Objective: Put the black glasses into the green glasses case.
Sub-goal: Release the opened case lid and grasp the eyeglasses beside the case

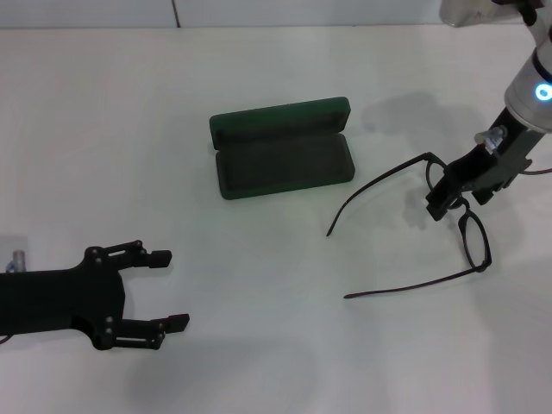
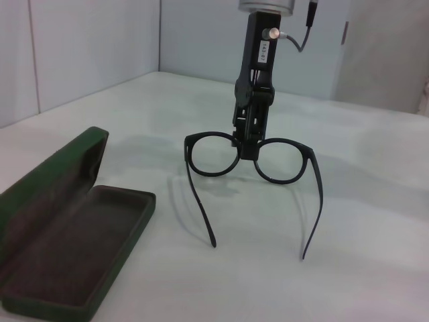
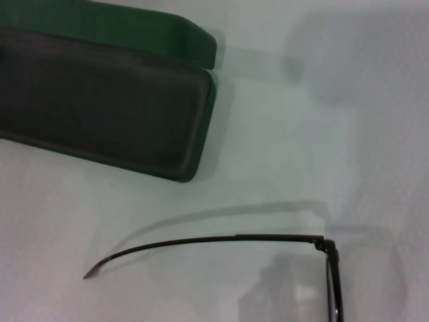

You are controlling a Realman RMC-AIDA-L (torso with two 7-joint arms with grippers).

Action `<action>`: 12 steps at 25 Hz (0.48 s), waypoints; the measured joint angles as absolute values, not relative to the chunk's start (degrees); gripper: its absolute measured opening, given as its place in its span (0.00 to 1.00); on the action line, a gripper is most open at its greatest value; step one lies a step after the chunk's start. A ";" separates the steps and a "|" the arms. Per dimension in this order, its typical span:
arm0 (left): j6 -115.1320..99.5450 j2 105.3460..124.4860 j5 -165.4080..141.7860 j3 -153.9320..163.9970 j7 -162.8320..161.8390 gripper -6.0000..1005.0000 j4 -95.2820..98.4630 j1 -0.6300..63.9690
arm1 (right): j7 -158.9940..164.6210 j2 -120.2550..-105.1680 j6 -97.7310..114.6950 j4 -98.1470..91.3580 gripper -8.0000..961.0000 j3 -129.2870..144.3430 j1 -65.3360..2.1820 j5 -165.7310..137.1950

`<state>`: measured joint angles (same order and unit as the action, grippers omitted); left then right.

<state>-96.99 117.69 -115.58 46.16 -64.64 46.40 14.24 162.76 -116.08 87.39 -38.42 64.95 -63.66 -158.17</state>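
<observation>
The green glasses case (image 1: 285, 159) lies open in the middle of the white table, lid standing at the far side, dark lining empty. It also shows in the left wrist view (image 2: 74, 248) and the right wrist view (image 3: 100, 100). My right gripper (image 1: 448, 197) is open at the bridge of the black glasses (image 1: 474, 241), to the right of the case. The left wrist view shows the gripper (image 2: 249, 144) coming down from above onto the glasses (image 2: 281, 161), whose front stands upright with both temple arms unfolded. One temple arm (image 3: 221, 239) shows in the right wrist view. My left gripper (image 1: 172, 289) is open and empty at the near left.
The table (image 1: 259, 345) is white and bare around the case. Its far edge meets a pale wall (image 2: 94, 47). The right arm's wrist with a blue light ring (image 1: 543, 92) stands above the far right of the table.
</observation>
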 joint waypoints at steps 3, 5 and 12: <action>-96.92 117.68 -115.57 46.14 -64.62 0.89 46.40 14.31 | 162.78 -116.14 86.99 -38.36 0.78 64.95 -63.51 -157.99; -96.89 117.68 -115.57 46.15 -64.61 0.89 46.40 14.44 | 162.78 -116.17 86.67 -37.94 0.78 64.97 -63.46 -157.72; -96.44 117.68 -115.56 46.14 -64.60 0.89 46.40 14.70 | 162.77 -116.19 85.42 -36.88 0.78 65.35 -63.13 -156.64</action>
